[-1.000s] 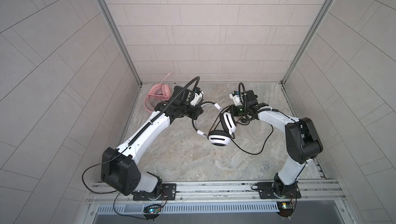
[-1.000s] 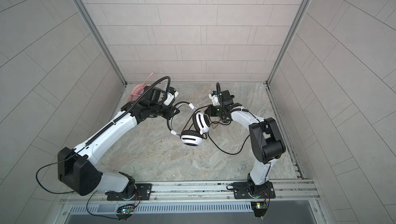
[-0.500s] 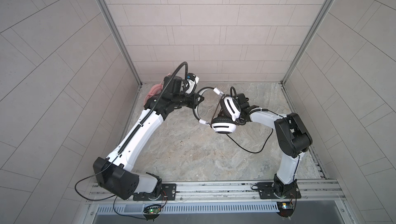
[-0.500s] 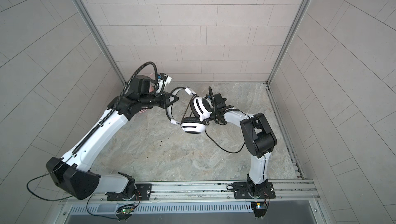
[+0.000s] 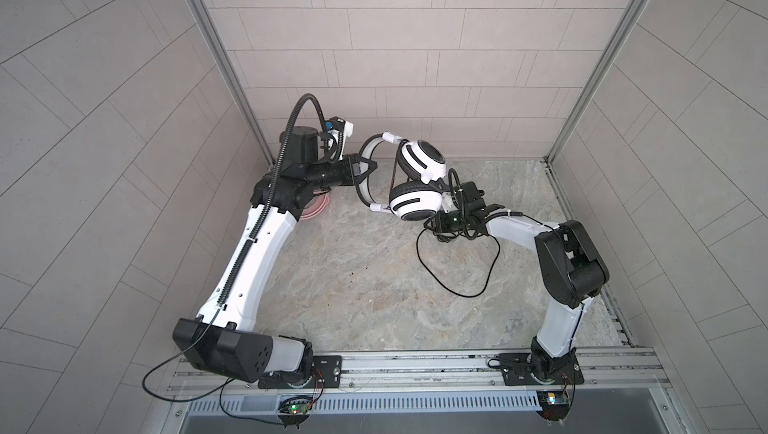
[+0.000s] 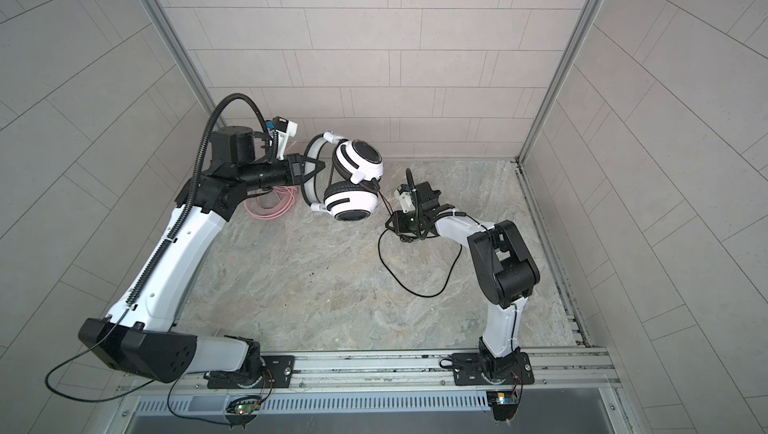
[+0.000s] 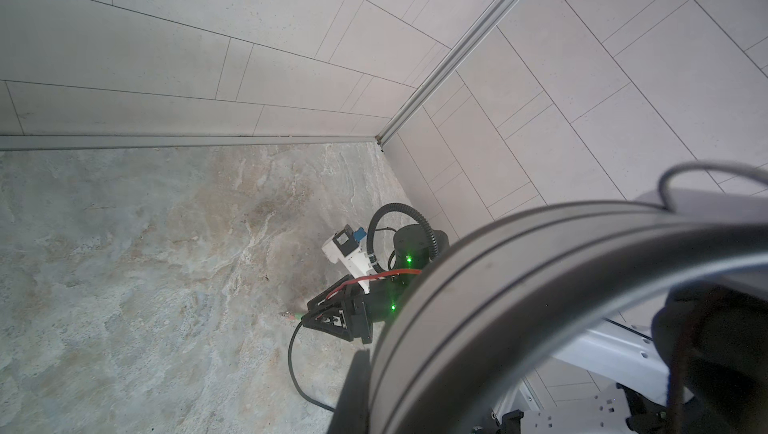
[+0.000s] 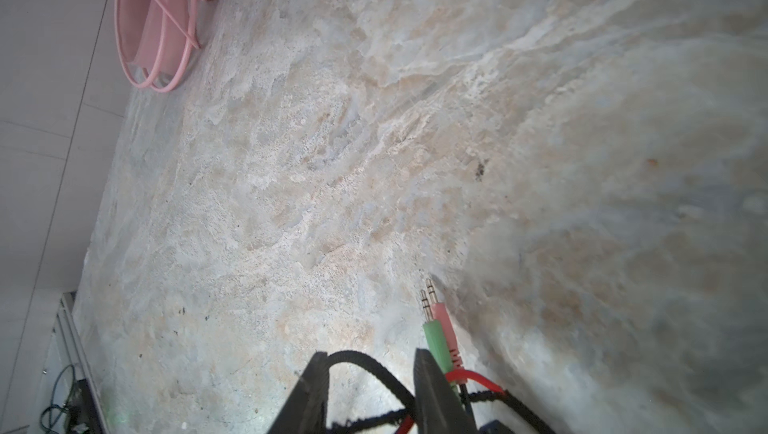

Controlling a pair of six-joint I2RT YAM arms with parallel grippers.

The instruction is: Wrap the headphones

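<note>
1. Clamping the white-and-black headphones (image 5: 415, 203) by the headband (image 5: 360, 191), the left gripper (image 5: 365, 168) is closed as far as the band allows and holds them clear of the tabletop (image 5: 353, 286).
2. The right gripper (image 8: 369, 353) sits lower than those headphones, on the side away from the left gripper. Its jaws are parted and the black cable (image 5: 469, 296) runs loosely between them, not pinched.
3. The green and pink plugs (image 8: 436, 328) lie just past those jaws.
4. The pink headphones (image 8: 145, 37) lie lower than the white-and-black headphones, on their left-gripper side. The pink cable is looped around them, so this set is judged finished.
5. Outstanding: the black cable trails from the lifted headphones in a slack loop, and winding is judged barely begun.
6. Markings: no brand, label or legible writing found.
</note>
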